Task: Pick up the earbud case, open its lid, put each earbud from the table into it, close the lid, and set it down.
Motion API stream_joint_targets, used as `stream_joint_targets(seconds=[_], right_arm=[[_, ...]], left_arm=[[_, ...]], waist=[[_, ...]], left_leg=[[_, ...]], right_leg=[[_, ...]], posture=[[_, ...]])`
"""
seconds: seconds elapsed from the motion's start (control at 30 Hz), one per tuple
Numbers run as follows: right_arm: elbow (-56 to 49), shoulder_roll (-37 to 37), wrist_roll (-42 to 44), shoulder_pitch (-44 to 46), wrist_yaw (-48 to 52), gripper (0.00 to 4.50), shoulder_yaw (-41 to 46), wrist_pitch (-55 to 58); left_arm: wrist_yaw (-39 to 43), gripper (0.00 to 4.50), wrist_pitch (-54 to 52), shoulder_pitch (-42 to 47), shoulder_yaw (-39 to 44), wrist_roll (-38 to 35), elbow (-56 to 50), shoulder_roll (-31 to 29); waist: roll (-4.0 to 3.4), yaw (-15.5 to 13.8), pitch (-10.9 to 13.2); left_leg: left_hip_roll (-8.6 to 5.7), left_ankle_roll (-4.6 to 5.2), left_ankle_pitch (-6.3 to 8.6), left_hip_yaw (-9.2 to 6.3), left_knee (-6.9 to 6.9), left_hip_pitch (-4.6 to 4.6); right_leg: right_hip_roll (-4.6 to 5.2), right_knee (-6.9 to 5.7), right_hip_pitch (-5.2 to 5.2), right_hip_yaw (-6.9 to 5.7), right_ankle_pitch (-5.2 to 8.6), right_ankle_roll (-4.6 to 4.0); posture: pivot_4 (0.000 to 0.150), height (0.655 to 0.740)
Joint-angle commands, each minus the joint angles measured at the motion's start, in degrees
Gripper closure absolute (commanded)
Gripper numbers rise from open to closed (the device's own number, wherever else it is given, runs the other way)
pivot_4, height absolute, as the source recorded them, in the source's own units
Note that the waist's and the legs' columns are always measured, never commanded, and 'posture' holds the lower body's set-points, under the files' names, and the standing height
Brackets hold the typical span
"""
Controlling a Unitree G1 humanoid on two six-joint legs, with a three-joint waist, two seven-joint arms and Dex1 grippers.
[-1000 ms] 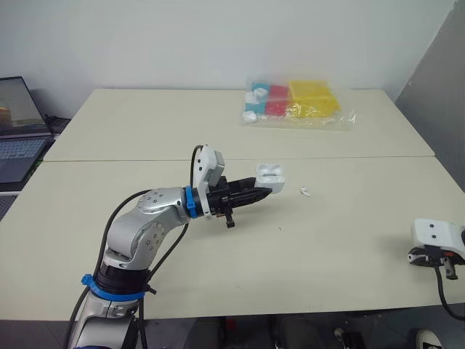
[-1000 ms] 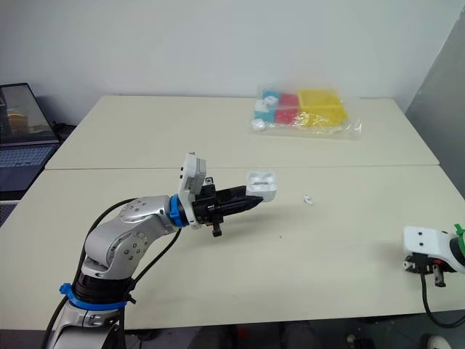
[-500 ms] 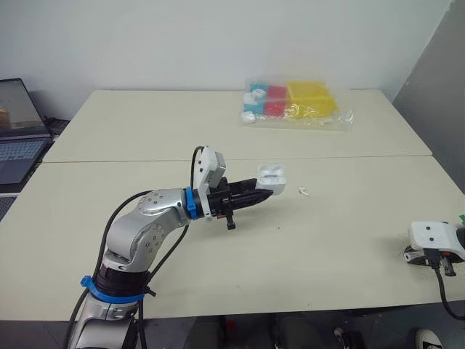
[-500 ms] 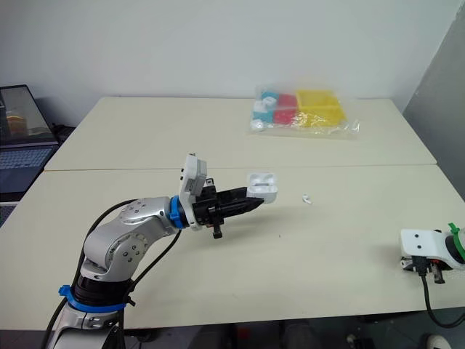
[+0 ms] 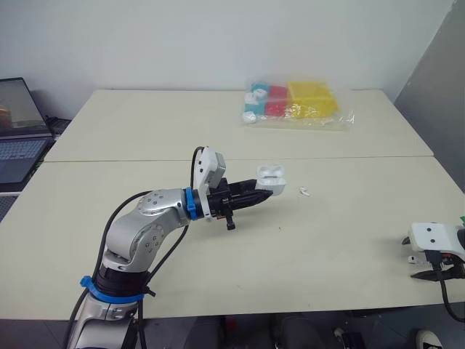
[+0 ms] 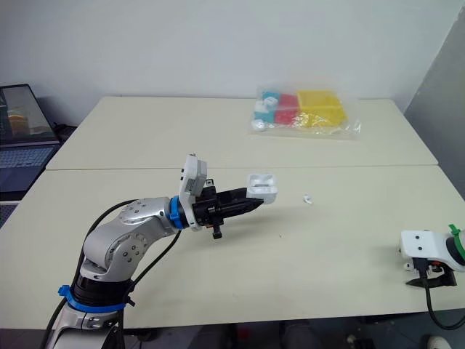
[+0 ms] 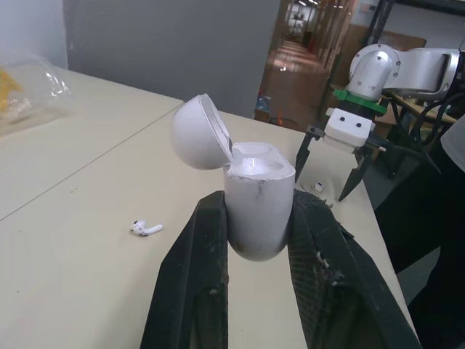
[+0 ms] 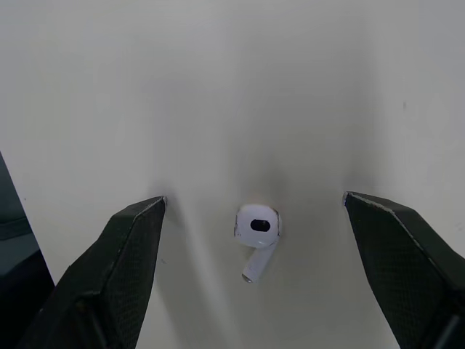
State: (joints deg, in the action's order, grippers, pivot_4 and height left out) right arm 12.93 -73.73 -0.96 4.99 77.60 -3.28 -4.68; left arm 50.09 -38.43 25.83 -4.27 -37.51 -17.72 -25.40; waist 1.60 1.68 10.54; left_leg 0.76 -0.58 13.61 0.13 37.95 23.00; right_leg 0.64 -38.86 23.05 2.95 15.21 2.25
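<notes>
Nearest, at the bench's (image 5: 341, 254) front right edge, the right claw (image 8: 253, 200) hangs over one earbud (image 8: 256, 233) with its two black fingers spread wide apart, one to each side and neither touching it. That earbud lies flat on the bench, stem out to one side. It looks tiny, light and hard, with a glossy rounded head, so I judge it slippery: a pinch on the dome could squirt it sideways. The safer hold is probably across the head where it meets the stem, closing slowly.

Further in, towards mid-bench, the left claw (image 7: 258, 202) is clamped on the earbud case (image 5: 270, 177), holding it clear of the surface. Its fingers squeeze the lower body from both sides, which leaves the lid (image 7: 200, 132) free – it stands hinged back, and the sockets face up. The case seems rigid, smooth and light, so it needs little force, though a glossy shell could twist in the grip if pushed from above. Just beyond it on the robot's right, a second earbud (image 5: 305, 192) lies on the bench, apart from the case.

At the far side rest a clear bag of coloured pieces (image 5: 294, 102) and, off to the left, a laptop (image 5: 18, 131).

Compared with a second ago, the right claw has opened – its fingers now show splayed below the white wrist housing. The left arm, the open case and the second earbud have not moved.
</notes>
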Motion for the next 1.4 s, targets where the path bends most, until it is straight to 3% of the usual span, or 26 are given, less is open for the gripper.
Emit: stream_joint_targets(seconds=[0.03, 0.13, 0.27, 0.57, 0.7, 1.4], right_arm=[[0.07, -1.14, 0.01, -0.39, 1.04, 0.41, 0.74, 0.13], [-0.2, -0.99, 0.19, -0.3, 1.18, 0.41, 0.73, 2.38], [-0.1, -0.68, -0.56, 0.32, 0.34, 1.29, 0.61, 1.87], [-0.65, -0.23, -0.44, 0.45, -0.6, 1.29, 0.75, 3.55], [-0.71, -0.16, -0.47, 0.5, -0.68, 2.16, 0.74, 3.76], [-0.9, 0.52, -0.31, 1.26, -1.23, 2.16, 0.71, 4.63]], left_arm=[[0.1, 3.75, 0.63, 0.43, 0.56, -0.76, -1.64, -0.03], [0.05, 3.75, 0.52, 0.49, 0.55, -0.79, -1.71, -0.05], [-0.12, 3.75, 0.55, 0.5, 0.46, -0.7, -1.64, 0.12], [-0.44, 3.75, 0.31, 0.19, 0.4, -0.97, -2.01, 0.17], [-0.35, 3.75, 0.24, 0.24, 0.36, -1.0, -2.04, 0.1], [-0.14, 3.75, -0.12, 0.13, 0.42, -1.28, -2.43, -0.25]], waist=[[0.0, 0.0, 0.0], [0.0, 0.0, 0.0], [0.0, 0.04, 0.0], [0.0, 0.08, 0.0], [0.0, 0.08, 0.0], [0.0, 0.14, 0.0]], left_leg=[[0.0, 0.0, 0.0, 0.0, 0.0, 0.0], [0.0, 0.0, 0.0, 0.0, 0.0, 0.0], [0.0, 0.0, 0.0, 0.01, 0.0, 0.0], [-0.01, 0.0, 0.0, 0.07, 0.02, -0.03], [-0.01, 0.0, 0.0, 0.1, 0.02, -0.04], [-0.02, 0.0, 0.0, 0.39, 0.02, -0.13]], right_leg=[[0.0, 0.0, 0.0, 0.0, 0.0, 0.0], [0.0, 0.0, 0.0, 0.0, 0.0, 0.0], [0.0, 0.0, 0.0, 0.01, 0.0, 0.0], [0.0, -0.01, -0.01, 0.09, -0.01, 0.01], [0.0, -0.01, -0.01, 0.14, -0.01, 0.02], [-0.04, -0.01, 0.02, 0.53, -0.08, 0.13]], posture=[[0.15, 0.74], [0.15, 0.74], [0.15, 0.74], [0.15, 0.74], [0.15, 0.74], [0.15, 0.74]])
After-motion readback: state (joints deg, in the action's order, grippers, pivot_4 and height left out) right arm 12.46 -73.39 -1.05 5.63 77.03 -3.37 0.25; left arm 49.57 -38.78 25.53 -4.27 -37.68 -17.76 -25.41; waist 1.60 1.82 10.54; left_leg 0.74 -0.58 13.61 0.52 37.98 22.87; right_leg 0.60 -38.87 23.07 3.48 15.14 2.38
